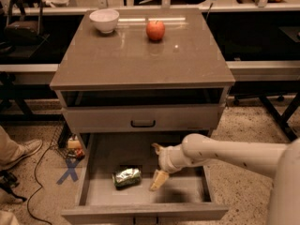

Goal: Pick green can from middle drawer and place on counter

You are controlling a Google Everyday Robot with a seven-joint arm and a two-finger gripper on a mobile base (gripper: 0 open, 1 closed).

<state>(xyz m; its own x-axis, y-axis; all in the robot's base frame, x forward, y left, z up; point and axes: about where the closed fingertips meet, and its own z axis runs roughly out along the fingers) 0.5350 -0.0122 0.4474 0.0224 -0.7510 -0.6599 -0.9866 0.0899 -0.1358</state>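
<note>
The green can point(127, 177) lies on its side on the floor of the open middle drawer point(93, 193), left of centre. My gripper point(156, 165) reaches in from the right on a white arm and hangs just right of the can, not touching it. Its two tan fingers stand apart, one point(158, 180) low near the can and one point(155, 147) higher toward the back. It holds nothing. The counter point(140, 55) is the glossy grey-brown top of the cabinet above.
A white bowl point(104, 20) and a red apple point(155, 30) stand at the back of the counter. A shut drawer front with a black handle point(143, 123) is above the open drawer. A person's shoe point(23, 151) and cables lie on the floor at left.
</note>
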